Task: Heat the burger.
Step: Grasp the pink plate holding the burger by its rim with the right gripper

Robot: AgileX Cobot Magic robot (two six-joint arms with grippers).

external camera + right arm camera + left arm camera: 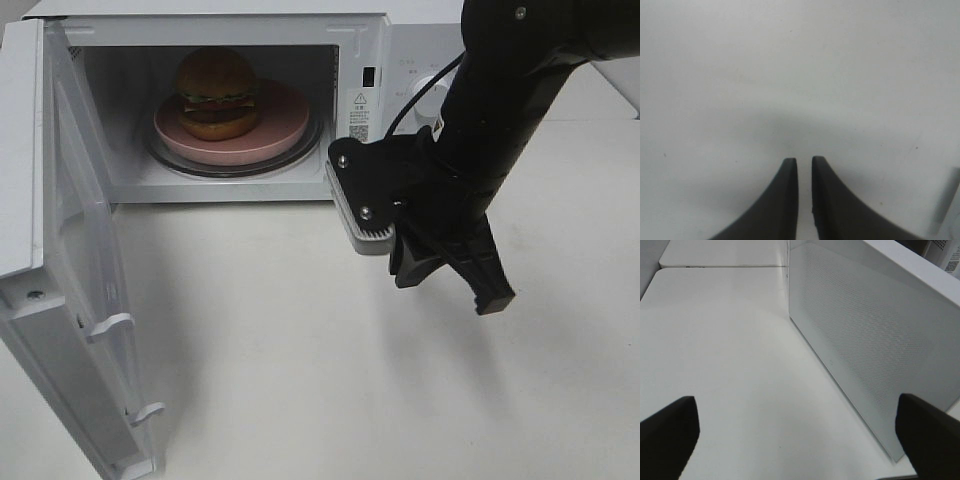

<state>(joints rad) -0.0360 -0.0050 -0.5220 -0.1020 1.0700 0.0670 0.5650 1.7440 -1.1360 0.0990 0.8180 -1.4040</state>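
Sitting upright with its bun crown up, one round golden-brown burger rests on one pink round plate inside one white microwave oven, at eleven o'clock in the overhead view. It is round, so it has no sideways long axis, and its layers stack vertically. One white oven door stands open at nine o'clock. There are two black grippers. The right gripper, at four o'clock from the burger above the white table, has its fingers barely parted and empty. The left gripper is spread wide and empty.

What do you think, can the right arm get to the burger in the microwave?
Probably yes. The microwave door is wide open, and nothing stands between the right arm and the burger on its pink plate. Its jaws, barely apart, would need to open wider.
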